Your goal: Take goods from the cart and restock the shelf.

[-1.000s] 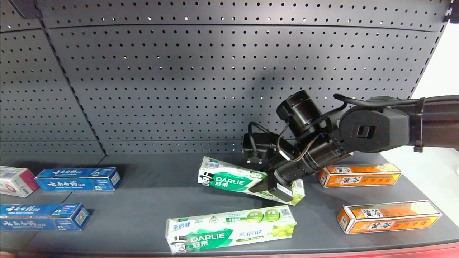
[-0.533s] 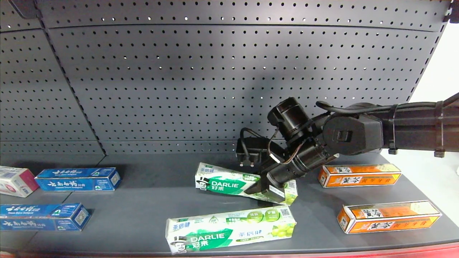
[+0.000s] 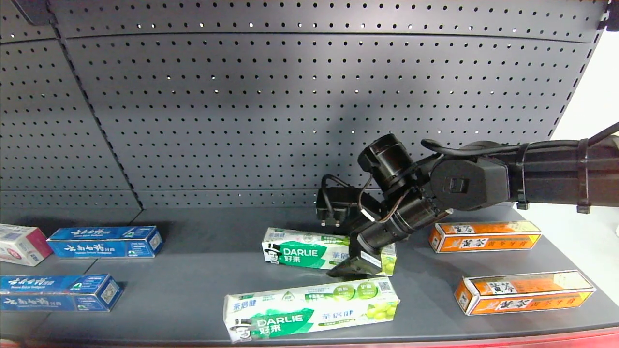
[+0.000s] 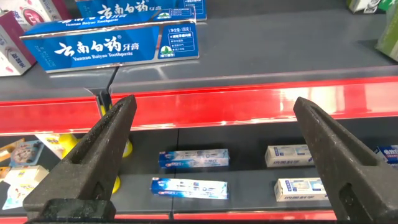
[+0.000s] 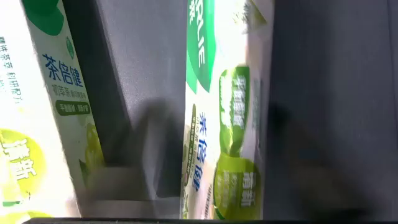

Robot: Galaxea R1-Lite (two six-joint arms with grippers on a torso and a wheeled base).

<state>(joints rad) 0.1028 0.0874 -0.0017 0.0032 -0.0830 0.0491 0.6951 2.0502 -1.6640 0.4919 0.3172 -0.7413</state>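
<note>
Head view: a dark shelf (image 3: 203, 261) with a perforated back panel (image 3: 242, 121) carries long toothpaste boxes, all laid flat with their long axes running left to right, roughly parallel to the front edge. The green and white box (image 3: 309, 251) sits mid-shelf, about halfway between the back panel and the front edge. Its end with the small portrait emblem points to the shelf's left, and white lettering runs along a green band on its front face. The right gripper (image 3: 353, 257) sits over this box's right end; it is opening and letting go of the box. The right wrist view shows the same box (image 5: 227, 124) close up, covered in green print. A second green and white box (image 3: 309, 309) lies just in front of it, near the front edge, with a narrow strip of shelf between them. Two orange boxes (image 3: 486, 236) (image 3: 524, 291) with black characters lie toward the right edge, the rear one near the right gripper. Two blue boxes (image 3: 104, 240) (image 3: 58, 291) with white characters and a white and pink box (image 3: 22, 244) lie toward the left edge, well apart from the green pair. Left wrist view: the left gripper (image 4: 214, 102) is spread wide and holds nothing, in front of the shelf's red front edge (image 4: 249, 93).
</note>
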